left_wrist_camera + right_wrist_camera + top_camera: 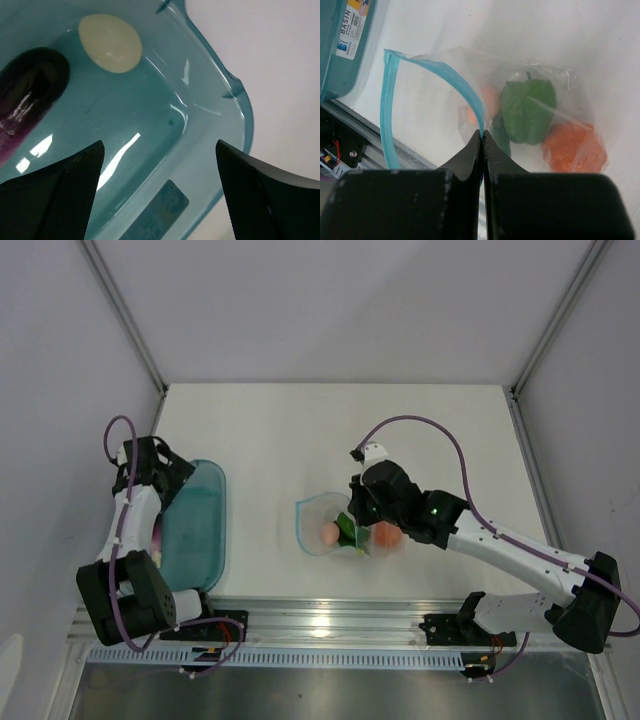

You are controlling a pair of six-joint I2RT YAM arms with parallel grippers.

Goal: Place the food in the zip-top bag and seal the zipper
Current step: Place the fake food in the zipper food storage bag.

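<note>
The zip-top bag (318,525) lies mid-table with its mouth standing open. My right gripper (482,134) is shut on the zipper (470,95), pinching the near blue strip and holding it up. Through the clear plastic I see a green bell pepper (527,110), an orange fruit (575,147), a pinkish egg (490,100) and a dark green pod (501,134). My left gripper (159,145) hangs open over the teal tray (220,100), nothing between its fingers. A cream egg (110,42) and a purple eggplant (27,102) lie in that tray, ahead of the fingertips.
The teal tray (195,525) sits at the table's left edge under the left arm (145,480). An aluminium rail (330,615) runs along the near edge, just in front of the bag. White walls close off the left, right and back sides.
</note>
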